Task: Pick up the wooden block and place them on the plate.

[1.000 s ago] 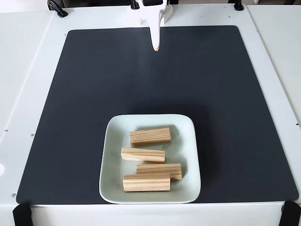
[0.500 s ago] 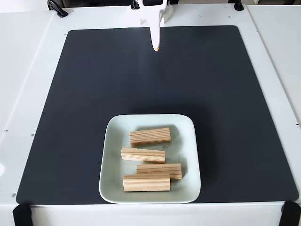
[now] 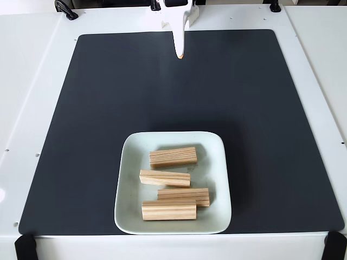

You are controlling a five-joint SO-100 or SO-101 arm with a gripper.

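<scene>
On the plate [image 3: 128,184] lie 4 wooden blocks [image 3: 173,157], black mat [image 3: 108,97] beneath.

Pale pine blocks [image 3: 173,157] with lengthwise grain, mint-white plate [image 3: 129,184], black mat [image 3: 108,97], white gripper [image 3: 179,54].

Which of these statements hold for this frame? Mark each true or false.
1. All four wooden blocks lie on the plate. True.
2. The gripper holds a block. False: it holds nothing and is far from the plate, at the mat's top edge.
3. A block remains on the black mat. False: the mat bears just the plate.
4. The plate sits near the mat's bottom edge in the fixed view. True.
</scene>
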